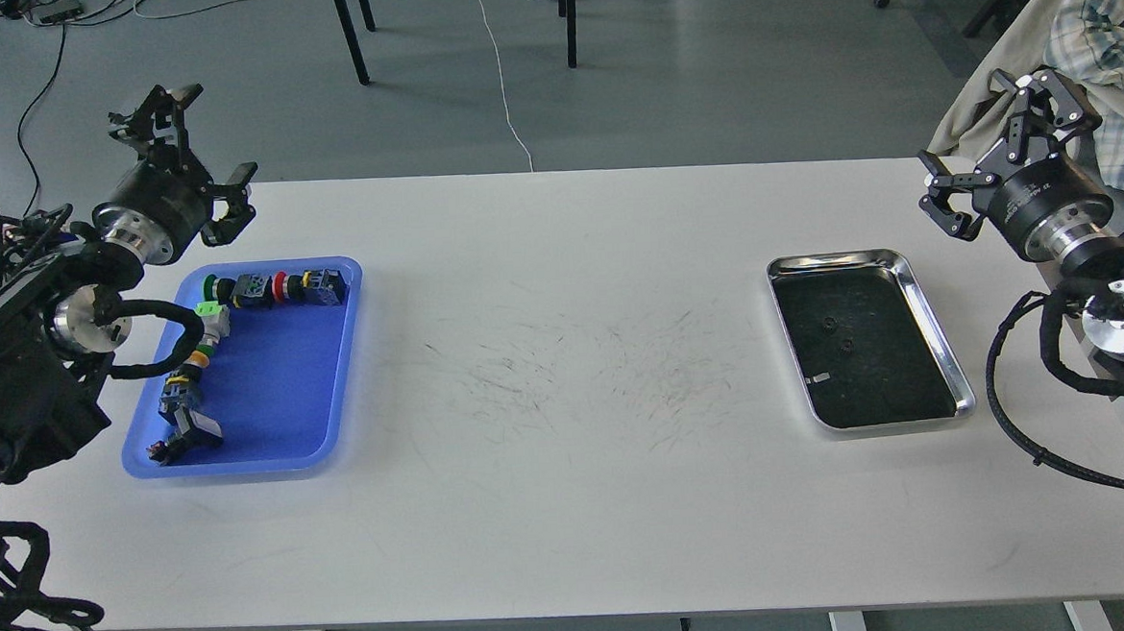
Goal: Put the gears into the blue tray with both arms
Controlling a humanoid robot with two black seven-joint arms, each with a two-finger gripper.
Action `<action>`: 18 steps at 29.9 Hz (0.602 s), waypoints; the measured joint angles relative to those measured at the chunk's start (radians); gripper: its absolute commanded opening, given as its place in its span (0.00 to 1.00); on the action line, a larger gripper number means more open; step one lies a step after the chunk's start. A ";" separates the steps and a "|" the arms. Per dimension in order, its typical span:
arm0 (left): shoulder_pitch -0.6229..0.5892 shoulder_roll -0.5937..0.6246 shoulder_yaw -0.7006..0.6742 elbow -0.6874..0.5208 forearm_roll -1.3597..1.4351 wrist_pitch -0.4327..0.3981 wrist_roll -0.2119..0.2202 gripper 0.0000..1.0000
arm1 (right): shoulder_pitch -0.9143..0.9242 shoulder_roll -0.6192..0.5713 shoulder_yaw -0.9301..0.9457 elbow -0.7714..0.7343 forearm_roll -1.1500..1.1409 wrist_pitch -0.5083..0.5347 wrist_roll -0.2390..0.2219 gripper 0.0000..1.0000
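Gears unmoved; both arms raised clear of table.
Two gears point(838, 334), seemingly apart, lie in steel tray point(938, 334); blue tray point(288, 407) holds switches point(282, 288). Left gripper point(197, 147) and right gripper point(991, 154): fingers spread, empty.

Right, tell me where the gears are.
Head view: both gears lie inside the steel tray on the table's right side, in its upper half, close together, with the right gripper hovering just beyond it.

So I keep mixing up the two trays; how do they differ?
The blue tray is plastic-looking and sits on the left; the steel tray is shiny with a black inside, on the right. The blue tray holds colourful switches; the steel tray holds two gears. Both are rectangular.
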 measured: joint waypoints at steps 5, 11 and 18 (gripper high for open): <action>0.000 0.002 0.001 0.000 -0.001 0.000 0.000 0.99 | 0.000 -0.005 0.000 0.000 0.000 0.000 0.000 1.00; 0.000 0.003 -0.003 -0.003 -0.005 0.000 0.004 0.99 | -0.001 -0.006 -0.001 0.002 0.000 0.000 0.000 1.00; 0.000 -0.001 -0.001 -0.003 -0.006 0.000 0.005 0.99 | -0.002 -0.006 -0.001 0.002 0.000 0.000 0.000 1.00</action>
